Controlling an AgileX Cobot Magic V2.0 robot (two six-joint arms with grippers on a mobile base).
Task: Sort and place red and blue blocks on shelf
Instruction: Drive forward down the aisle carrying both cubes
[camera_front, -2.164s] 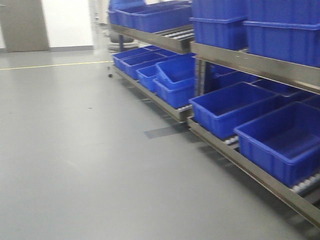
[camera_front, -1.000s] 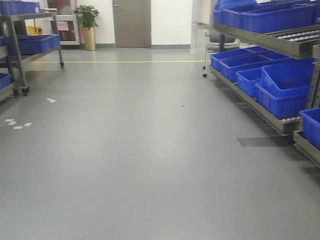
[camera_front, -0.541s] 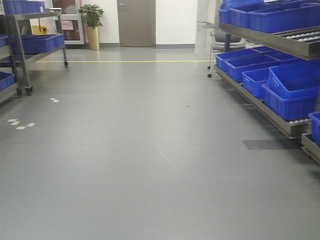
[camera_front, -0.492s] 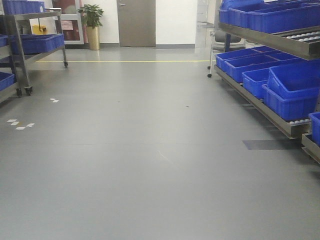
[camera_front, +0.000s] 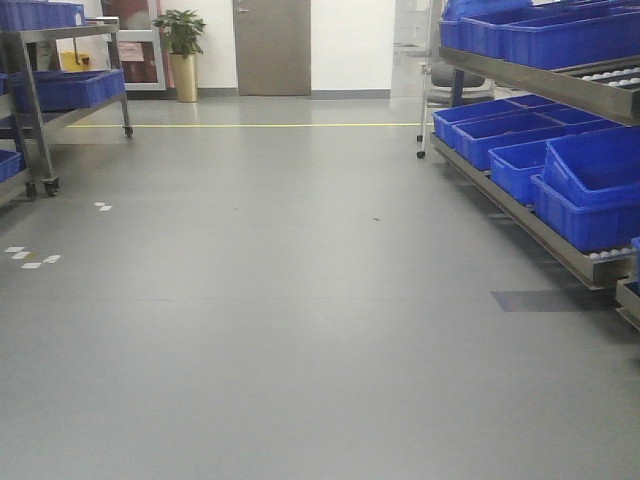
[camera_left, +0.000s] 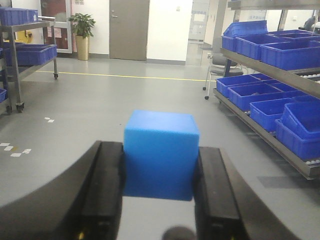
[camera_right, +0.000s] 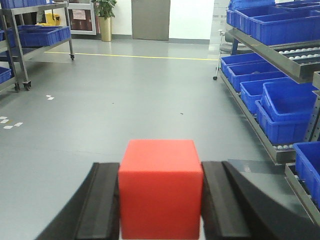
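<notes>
My left gripper (camera_left: 160, 165) is shut on the sky blue block (camera_left: 160, 152), held between its black fingers (camera_left: 107, 190) above the grey floor. My right gripper (camera_right: 160, 195) is shut on the bright red block (camera_right: 160, 187). The shelf (camera_front: 540, 75), a steel rack with roller tracks and large blue bins (camera_front: 590, 185), runs along the right side of the front view. It also shows at the right of the left wrist view (camera_left: 270, 67) and of the right wrist view (camera_right: 265, 50). Neither gripper shows in the front view.
A wheeled steel cart (camera_front: 40, 110) with blue bins stands at the far left. A potted plant (camera_front: 185, 55) and a grey door (camera_front: 272, 45) are at the back wall. A yellow floor line (camera_front: 250, 125) crosses ahead. A dark floor patch (camera_front: 545, 300) lies by the shelf.
The front view has swung left, away from the shelf, to face down the aisle, then crept slightly forward. The shelf has slid to the right edge of the view.
</notes>
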